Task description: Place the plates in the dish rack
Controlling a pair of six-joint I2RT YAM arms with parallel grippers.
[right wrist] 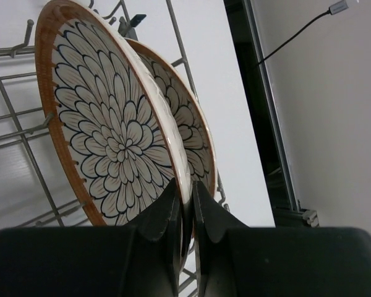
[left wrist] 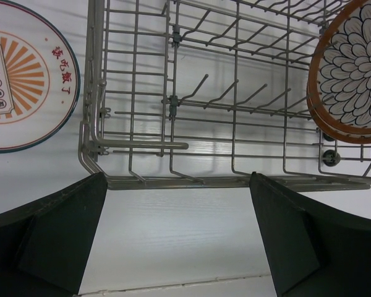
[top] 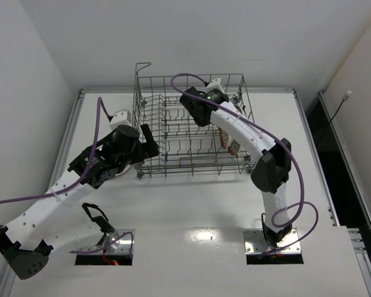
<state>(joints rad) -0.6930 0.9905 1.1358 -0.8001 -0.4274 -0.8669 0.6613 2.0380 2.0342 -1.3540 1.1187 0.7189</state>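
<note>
L claw (left wrist: 177, 180) wide open over bench (left wrist: 173, 238), just outside dish rack (left wrist: 96, 74); sunburst plate (left wrist: 25, 80) lies flat on bench beside rack. Farther in, R claw (right wrist: 184, 185) clenched on rim of petal plate (right wrist: 111, 142) standing in rack, 2nd petal plate (right wrist: 187, 130) right behind.

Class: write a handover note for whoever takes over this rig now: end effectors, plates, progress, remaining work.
Left end effector: open, empty, outside a corner of the grey wire dish rack.
Right end effector: shut on the rim of one brown-rimmed petal-pattern ceramic plate, upright in the rack beside a second such plate.
Done: two plates racked.
Remaining: release; load the white round plate with orange sunburst, lying flat on the table beside the rack.
</note>
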